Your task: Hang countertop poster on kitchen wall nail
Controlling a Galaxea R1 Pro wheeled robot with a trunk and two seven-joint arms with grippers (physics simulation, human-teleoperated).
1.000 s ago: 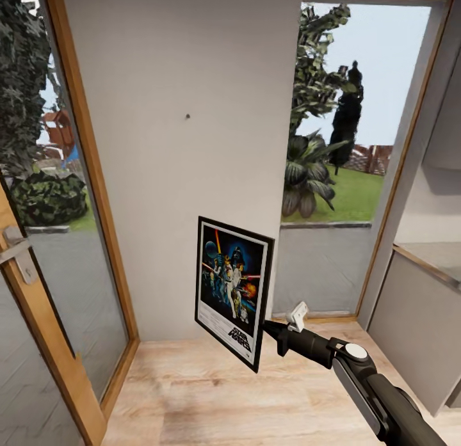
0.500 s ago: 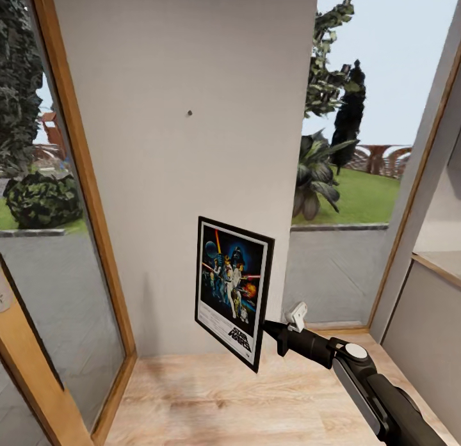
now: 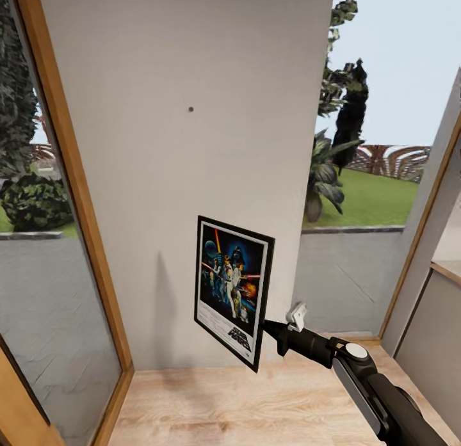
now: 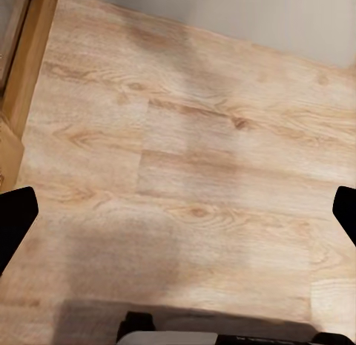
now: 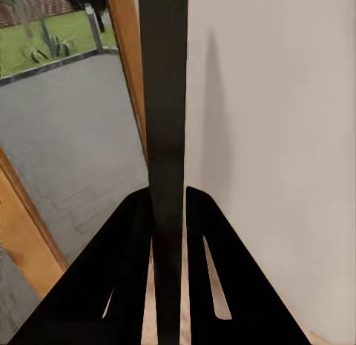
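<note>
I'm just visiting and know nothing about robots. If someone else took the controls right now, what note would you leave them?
Right gripper: shut on the poster, pinching its edge; poster upright, art facing the head camera.
Left gripper: open, holding nothing, pointing at the wooden floor.
Nail: in the grey wall ahead, well above the poster.
Done: poster picked up and brought to the wall.
Left: raise the poster and hook it on the nail, then release.

The poster (image 3: 232, 291) hangs upright above the floor (image 3: 256, 407), in front of the wall (image 3: 186, 177), clamped at its right edge by the right gripper (image 3: 269, 329). The nail (image 3: 191, 109) sits on the wall above it, slightly left. Glass panels flank the wall.
</note>
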